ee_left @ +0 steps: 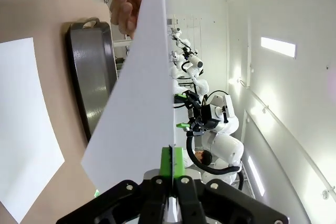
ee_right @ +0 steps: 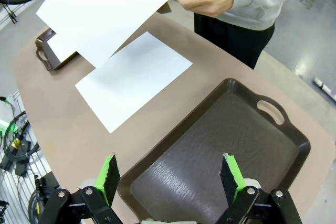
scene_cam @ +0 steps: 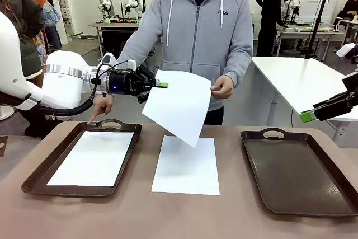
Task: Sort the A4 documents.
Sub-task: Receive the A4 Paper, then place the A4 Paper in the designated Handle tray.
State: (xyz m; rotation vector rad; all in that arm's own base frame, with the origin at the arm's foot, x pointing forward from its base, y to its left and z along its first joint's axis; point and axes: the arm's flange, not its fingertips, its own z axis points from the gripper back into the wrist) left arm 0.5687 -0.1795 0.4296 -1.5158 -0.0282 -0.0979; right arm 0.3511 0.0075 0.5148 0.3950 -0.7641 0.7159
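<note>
Handover looks to be the step in hand. On the table (scene_cam: 235, 214) sit two brown trays: the left tray (scene_cam: 33, 180) lies below the left pincer (scene_cam: 159, 85) with a first sheet (scene_cam: 92, 158) flat in it, and the right tray (scene_cam: 296, 177) lies bare beneath the right pincer (ee_right: 168, 169). A second sheet (scene_cam: 187, 166) rests on the table between them, below and just past the left pincer's tips. The raised sheet (scene_cam: 179, 104) hangs tilted in the air. One edge is clamped in the left pincer and the opposite corner is pinched by the person's hand (scene_cam: 222, 88). The other hand (scene_cam: 100, 106) points down by the left tray's handle. The right pincer is spread wide and holds nothing.

Judging by that finger, the person must let go next, and the left pincer must lay the raised sheet in the left tray.

Any print on the sheets cannot be made out. The right arm is cut off at the frame's edge.
</note>
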